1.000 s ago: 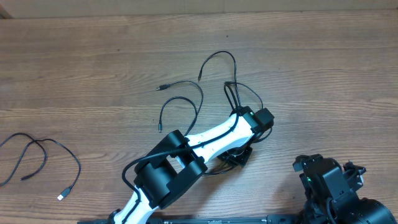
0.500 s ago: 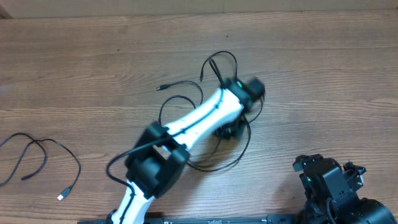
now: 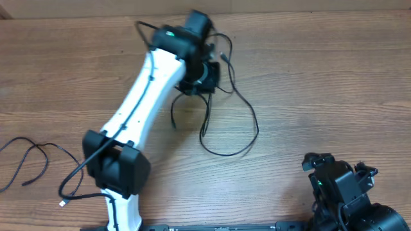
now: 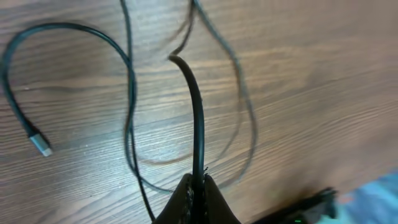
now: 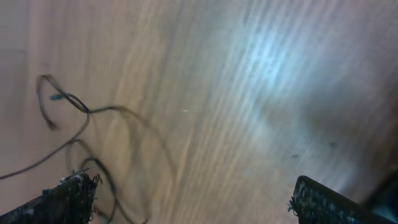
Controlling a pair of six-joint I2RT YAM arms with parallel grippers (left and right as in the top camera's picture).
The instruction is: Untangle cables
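Ok so, the wooden table (image 3: 334, 83) fills pretty much the whole overhead frame. My left arm (image 3: 138, 96), the white one, runs from the bottom left up to the top middle of that view. My right arm (image 3: 340, 192) is tucked in the bottom right corner, well apart from everything else.

The cables (image 3: 247, 135): the main bunch sits top middle in the overhead view, right under my left wrist. One long loop droops down toward the centre of the frame. A separate loose cable (image 3: 45, 151) lies by itself at the left edge, well apart from the bunch.

My left gripper (image 4: 198, 185) is at the bottom of the left wrist view, pinched together on one black cord (image 4: 196, 118) that runs straight up the frame from between the tips. Other strands curve over the wood on both sides of it, some of them blurry.

My right gripper (image 5: 191, 186) has its fingers (image 5: 71, 196) spread wide apart, one in each bottom corner of the right wrist view. Blurry cable loops show at the left of that frame.

Smallest bit: a silver plug (image 4: 41, 144) on the end of a strand, left side of the left wrist view, lying on the table.
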